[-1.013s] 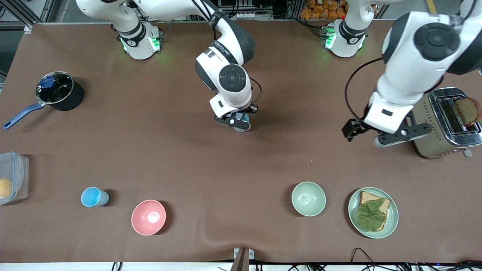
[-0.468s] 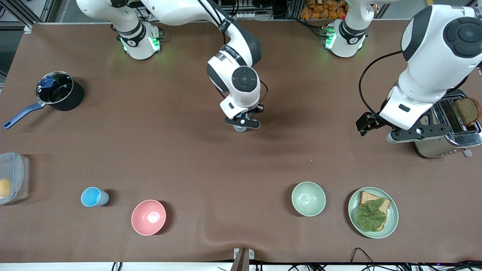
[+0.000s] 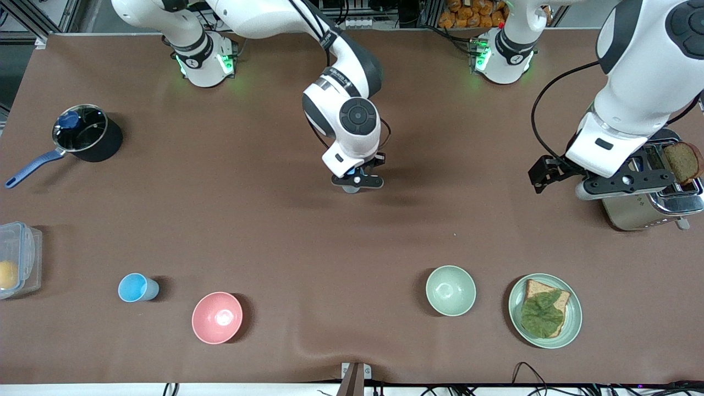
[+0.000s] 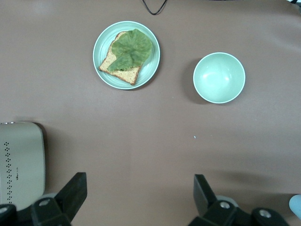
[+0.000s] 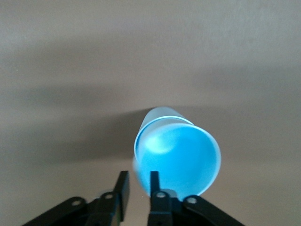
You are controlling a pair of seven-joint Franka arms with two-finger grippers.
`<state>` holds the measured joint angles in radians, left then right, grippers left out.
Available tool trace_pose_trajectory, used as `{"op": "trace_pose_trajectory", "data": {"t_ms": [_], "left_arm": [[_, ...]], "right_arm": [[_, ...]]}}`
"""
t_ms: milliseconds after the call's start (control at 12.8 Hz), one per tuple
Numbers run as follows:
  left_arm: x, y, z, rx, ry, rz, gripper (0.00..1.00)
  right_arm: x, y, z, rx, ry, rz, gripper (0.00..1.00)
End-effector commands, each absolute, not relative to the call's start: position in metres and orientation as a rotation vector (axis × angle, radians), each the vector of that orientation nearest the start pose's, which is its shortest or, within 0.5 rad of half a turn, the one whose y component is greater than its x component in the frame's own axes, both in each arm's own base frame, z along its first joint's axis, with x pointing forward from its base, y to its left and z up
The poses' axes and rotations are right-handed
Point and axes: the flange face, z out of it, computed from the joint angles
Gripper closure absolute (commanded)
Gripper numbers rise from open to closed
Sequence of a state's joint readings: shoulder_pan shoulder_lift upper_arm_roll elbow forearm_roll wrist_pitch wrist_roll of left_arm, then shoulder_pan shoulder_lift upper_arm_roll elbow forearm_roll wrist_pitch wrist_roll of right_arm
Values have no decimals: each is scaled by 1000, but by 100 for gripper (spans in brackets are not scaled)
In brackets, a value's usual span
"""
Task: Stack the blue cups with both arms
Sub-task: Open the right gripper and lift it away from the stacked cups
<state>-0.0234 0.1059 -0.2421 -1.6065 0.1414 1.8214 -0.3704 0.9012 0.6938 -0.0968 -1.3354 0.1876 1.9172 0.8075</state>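
One blue cup (image 3: 350, 189) stands upright near the table's middle, mostly hidden under my right gripper (image 3: 356, 183). In the right wrist view the cup (image 5: 181, 155) shows its open mouth. My right gripper (image 5: 139, 184) has one finger (image 5: 154, 181) inside the rim and the other outside, starting to open. A second blue cup (image 3: 137, 287) stands nearer the front camera toward the right arm's end, beside the pink bowl (image 3: 216, 318). My left gripper (image 3: 624, 184) is open and empty in the air beside the toaster (image 3: 632, 217), also seen in its wrist view (image 4: 138, 193).
A pale green bowl (image 3: 450, 290) and a plate (image 3: 575, 313) with toast and lettuce sit toward the left arm's end. The toaster holds a bread slice (image 3: 682, 162). A lidded pot (image 3: 85, 135) and a plastic container (image 3: 16, 258) are at the right arm's end.
My right gripper lowered the middle cup by its rim and began to open. My left arm drew away toward the toaster, gripper open.
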Motion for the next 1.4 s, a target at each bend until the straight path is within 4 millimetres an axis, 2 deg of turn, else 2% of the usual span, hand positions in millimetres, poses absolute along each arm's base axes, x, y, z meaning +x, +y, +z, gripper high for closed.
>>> {"op": "trace_pose_trajectory", "data": {"t_ms": [0, 78, 312, 545, 701, 935, 1169, 1247, 1325], "left_arm": [[585, -139, 576, -3065, -85, -204, 0], [585, -140, 581, -3073, -88, -216, 0], [583, -139, 579, -3077, -95, -176, 0], [582, -140, 579, -3076, -94, -157, 0], [579, -148, 590, -3078, -77, -167, 0], [577, -145, 595, -3071, -77, -136, 0], [577, -146, 593, -3071, -63, -131, 0], [577, -145, 594, -3071, -37, -132, 0], [577, -146, 595, -3074, -33, -133, 0]], "right_arm": [[500, 521, 340, -3136, 38, 201, 0], [510, 501, 359, -3137, -24, 233, 0], [541, 414, 416, -3107, -310, 366, 0], [555, 298, 452, -3029, -461, 403, 0], [551, 214, 475, -3024, -400, 381, 0], [546, 106, 520, -3073, -172, 267, 0], [537, 35, 558, -3102, -19, 194, 0], [533, 18, 567, -3110, 7, 193, 0], [529, -2, 572, -3104, -38, 195, 0]]}}
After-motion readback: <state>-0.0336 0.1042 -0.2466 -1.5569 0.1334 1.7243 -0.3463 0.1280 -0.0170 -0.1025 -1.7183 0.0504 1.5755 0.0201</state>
